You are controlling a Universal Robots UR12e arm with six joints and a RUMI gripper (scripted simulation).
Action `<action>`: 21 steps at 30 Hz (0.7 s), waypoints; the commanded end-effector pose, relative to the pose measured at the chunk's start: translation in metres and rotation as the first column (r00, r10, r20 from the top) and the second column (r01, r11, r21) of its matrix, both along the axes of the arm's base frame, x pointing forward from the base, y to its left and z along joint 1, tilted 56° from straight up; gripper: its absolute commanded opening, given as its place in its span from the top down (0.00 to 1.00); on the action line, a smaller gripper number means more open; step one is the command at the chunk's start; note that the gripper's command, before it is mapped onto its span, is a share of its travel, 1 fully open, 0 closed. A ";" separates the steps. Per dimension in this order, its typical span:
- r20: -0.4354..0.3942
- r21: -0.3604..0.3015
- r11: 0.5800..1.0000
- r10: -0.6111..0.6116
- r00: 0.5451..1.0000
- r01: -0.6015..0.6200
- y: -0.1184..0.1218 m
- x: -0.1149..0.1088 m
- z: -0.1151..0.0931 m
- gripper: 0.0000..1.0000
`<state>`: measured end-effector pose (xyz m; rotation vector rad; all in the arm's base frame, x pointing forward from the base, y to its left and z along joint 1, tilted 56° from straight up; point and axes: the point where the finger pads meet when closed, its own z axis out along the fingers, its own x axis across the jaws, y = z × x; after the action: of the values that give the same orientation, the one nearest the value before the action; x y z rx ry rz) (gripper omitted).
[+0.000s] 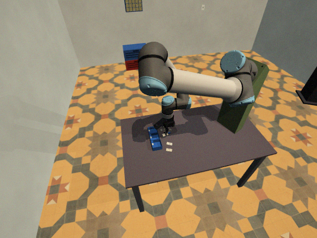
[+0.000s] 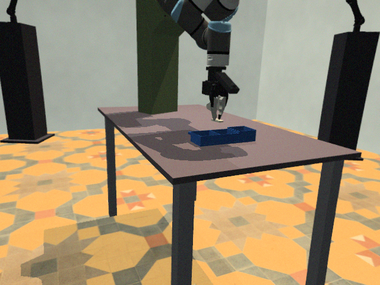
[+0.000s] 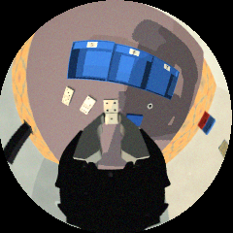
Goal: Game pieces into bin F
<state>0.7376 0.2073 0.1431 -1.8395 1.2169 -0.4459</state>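
Note:
My gripper (image 3: 111, 113) is shut on a cream domino (image 3: 111, 112) and holds it above the table, beside the blue row of three bins (image 3: 123, 67). In the top view the gripper (image 1: 165, 132) hangs just right of the bins (image 1: 154, 138). In the exterior view the gripper (image 2: 217, 116) holds the domino (image 2: 218, 120) behind the bins (image 2: 222, 135). Two more dominoes lie flat on the table (image 3: 66, 95) (image 3: 87, 104), also shown in the top view (image 1: 169, 144) (image 1: 169, 149). The bins carry small white labels that I cannot read.
The arm's green pedestal (image 1: 242, 102) stands at the table's back right corner. A blue and red crate (image 1: 132, 55) sits on the floor by the far wall. Tall black stands (image 2: 346, 88) (image 2: 21, 82) flank the table.

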 end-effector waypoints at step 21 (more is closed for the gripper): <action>0.186 -0.348 0.914 0.287 0.940 -0.210 -0.028 0.062 0.064 1.00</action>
<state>0.7816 0.1865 0.1931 -2.0393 0.9001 -0.6658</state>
